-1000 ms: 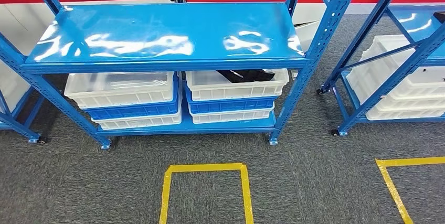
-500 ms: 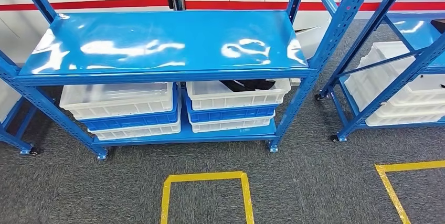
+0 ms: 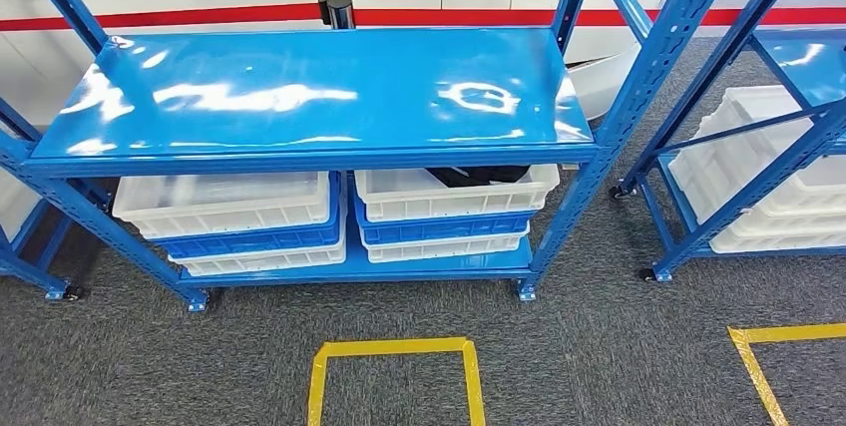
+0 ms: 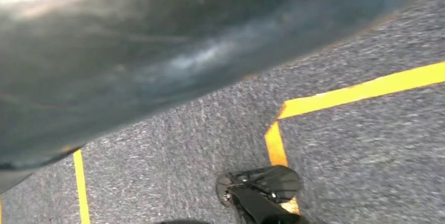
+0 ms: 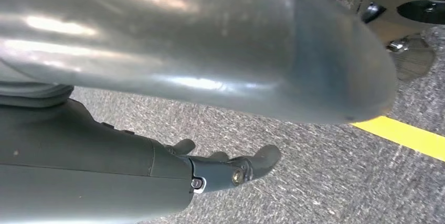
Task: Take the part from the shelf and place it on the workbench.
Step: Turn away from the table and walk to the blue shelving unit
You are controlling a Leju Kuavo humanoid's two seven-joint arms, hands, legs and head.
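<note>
The black part [image 3: 479, 176] lies in the top white bin [image 3: 454, 197] on the right side of the lower level of the blue shelf [image 3: 309, 87]; the top board hides most of it. My right hand [image 5: 210, 169] hangs over the grey carpet with its fingers stretched out and nothing in them, far from the shelf.
A second stack of white and blue bins [image 3: 224, 205] fills the lower level's left side. Another blue shelf with white bins [image 3: 758, 177] stands to the right. Yellow tape squares [image 3: 394, 348] mark the carpet in front. A black cylinder [image 3: 337, 9] stands behind the top board.
The whole picture has shifted: my camera has moved, and the shelf now sits lower and slightly larger in the head view. The bins and the part keep their places on the shelf.
</note>
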